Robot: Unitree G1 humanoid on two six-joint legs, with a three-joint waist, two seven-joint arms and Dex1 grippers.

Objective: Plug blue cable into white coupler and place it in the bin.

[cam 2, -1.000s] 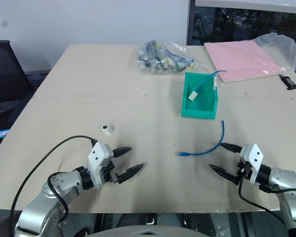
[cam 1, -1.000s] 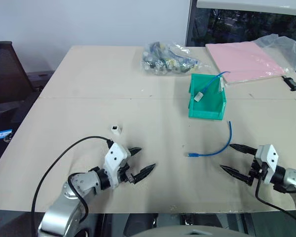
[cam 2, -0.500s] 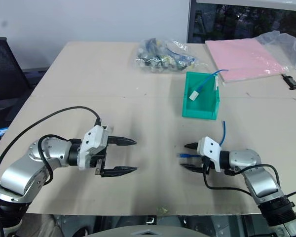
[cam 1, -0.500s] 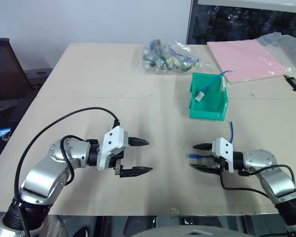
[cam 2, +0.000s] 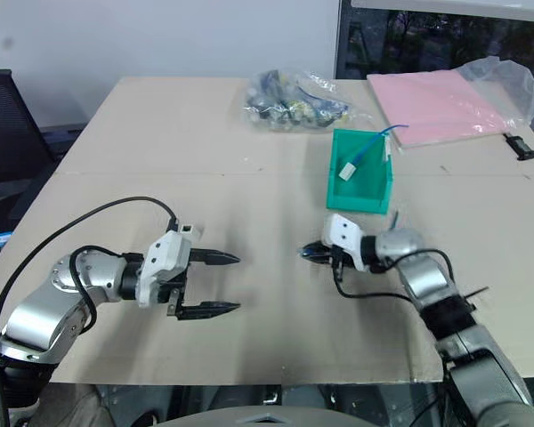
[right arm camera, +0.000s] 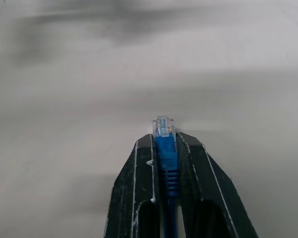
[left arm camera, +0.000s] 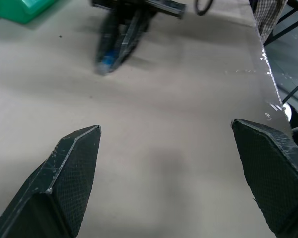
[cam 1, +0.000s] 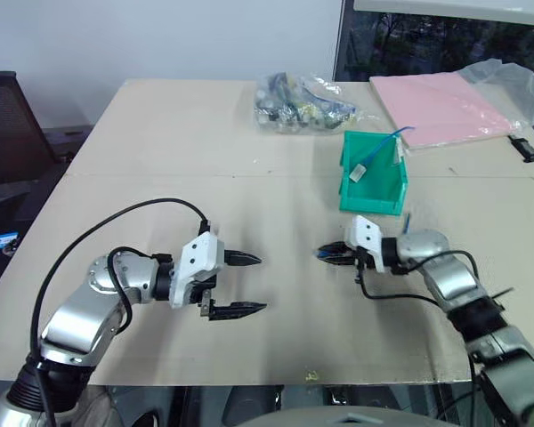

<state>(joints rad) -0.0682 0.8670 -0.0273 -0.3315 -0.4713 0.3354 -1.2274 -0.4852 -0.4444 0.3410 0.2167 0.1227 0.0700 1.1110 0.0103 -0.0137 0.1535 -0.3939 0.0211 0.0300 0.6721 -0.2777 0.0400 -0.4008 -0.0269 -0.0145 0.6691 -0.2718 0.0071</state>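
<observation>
While the right gripper [right arm camera: 164,148] pinches the blue cable [right arm camera: 164,141], its plug projects forward along the jaws. The left gripper [cam 1: 246,285], jaws spread and empty, faces it across the table [cam 1: 160,142].

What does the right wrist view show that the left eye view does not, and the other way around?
Right wrist view: the clear plug of the blue cable sticks out past the closed fingertips, seen close.

Left eye view: the left gripper open above the table, the bin with a second cable inside, a bag of parts and a pink pad.

Both: the right gripper shut on the blue cable near its end, over the table.
</observation>
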